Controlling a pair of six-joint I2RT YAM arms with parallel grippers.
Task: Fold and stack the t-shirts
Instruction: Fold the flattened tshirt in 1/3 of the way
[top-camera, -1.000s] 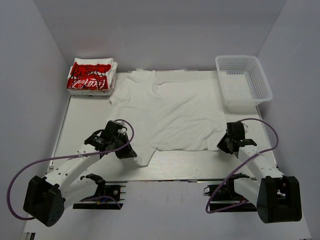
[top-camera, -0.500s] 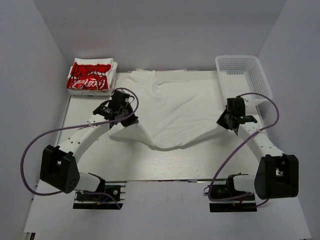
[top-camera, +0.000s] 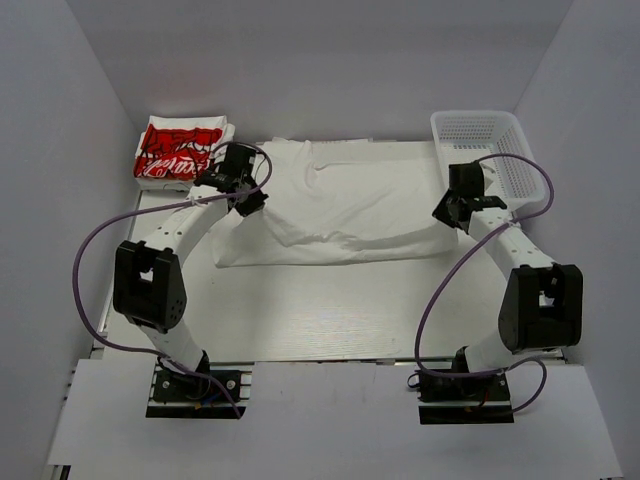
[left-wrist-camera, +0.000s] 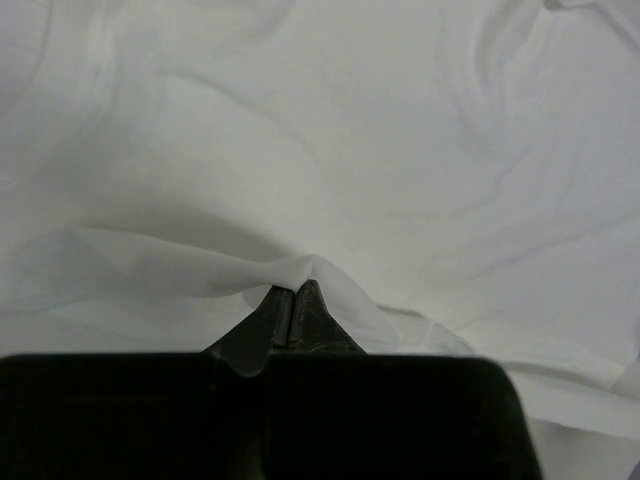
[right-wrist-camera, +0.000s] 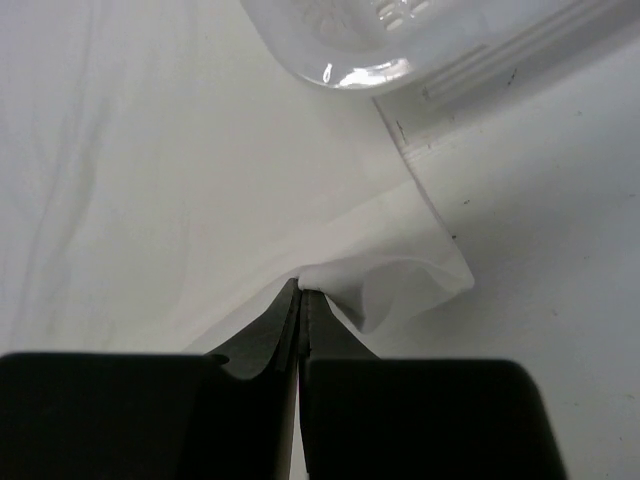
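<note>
A plain white t-shirt (top-camera: 345, 210) lies across the far half of the table, its near edge held up and partly drawn back over it. My left gripper (top-camera: 246, 192) is shut on the shirt's left hem, which bunches at the fingertips in the left wrist view (left-wrist-camera: 292, 285). My right gripper (top-camera: 453, 216) is shut on the shirt's right hem corner, seen pinched in the right wrist view (right-wrist-camera: 301, 287). A folded stack of t-shirts with a red graphic (top-camera: 182, 152) sits at the far left corner.
A white plastic mesh basket (top-camera: 487, 162) stands at the far right, just behind my right gripper; its rim shows in the right wrist view (right-wrist-camera: 400, 50). The table's bare surface (top-camera: 330, 310) stretches in front of the shirt. Purple cables loop beside both arms.
Both grippers are carrying the shirt's near hem away from me to fold the shirt in half. Both arms are now stretched out.
</note>
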